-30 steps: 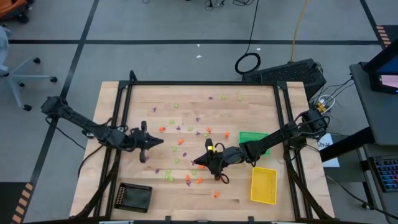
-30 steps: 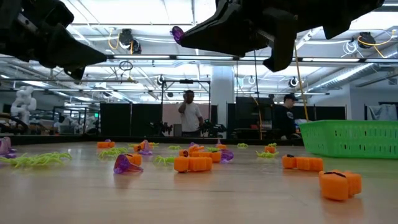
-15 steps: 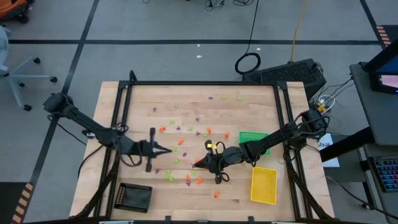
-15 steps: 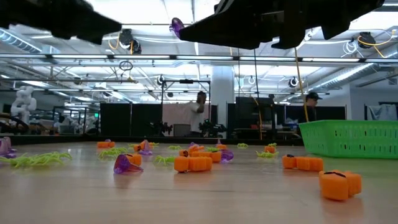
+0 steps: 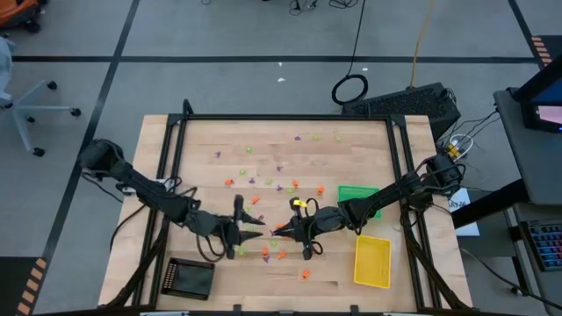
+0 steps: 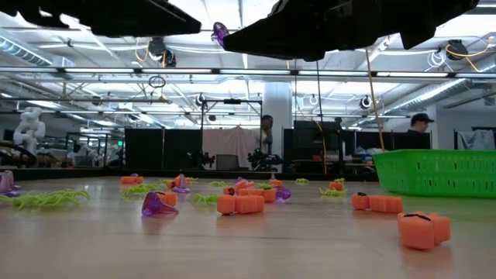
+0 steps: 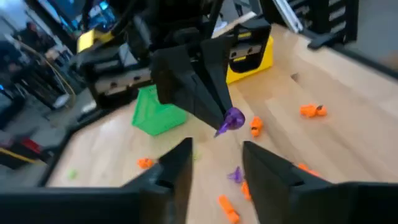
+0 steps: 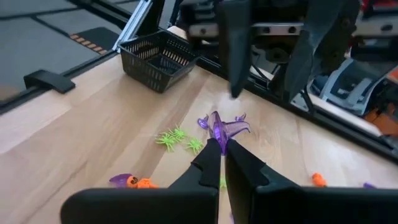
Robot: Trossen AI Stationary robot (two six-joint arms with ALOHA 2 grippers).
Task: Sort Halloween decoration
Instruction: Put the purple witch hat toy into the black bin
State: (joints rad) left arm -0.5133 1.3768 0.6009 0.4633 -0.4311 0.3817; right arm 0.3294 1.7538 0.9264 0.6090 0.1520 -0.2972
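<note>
- High view: the right gripper (image 5: 279, 230) hangs over the middle of the table (image 5: 176, 158), its fingers pinched on a purple trinket (image 5: 273, 230). The left gripper (image 5: 256, 230) faces it tip to tip, fingers spread, just beside that trinket. The other trinkets (image 5: 263, 186) lie scattered over the table's centre; the far strip and the left side of the board are mostly bare. The green tray (image 5: 360, 197) and yellow tray (image 5: 372, 261) sit near the right edge, the black tray (image 5: 191, 277) at the near left corner.
- Low view: the held purple piece (image 6: 220, 32) sits high above the wood at the tip of the dark right gripper (image 6: 232, 40). Orange, purple and lime pieces rest on the table with bare wood in front of them. People stand in the room behind.
- Left wrist view: the left fingers (image 7: 177, 168) stand apart, the purple trinket (image 7: 232, 119) ahead of the gap, clamped in the other arm's closed tips.
- Right wrist view: the right fingers (image 8: 209, 163) are together on the purple trinket (image 8: 222, 128); the left arm's spread fingers (image 8: 237, 46) hang beyond it.
- Against a second ago: the left arm has swung from the left half in to the centre and its fingers have parted; the right gripper has stayed closed on its piece.
</note>
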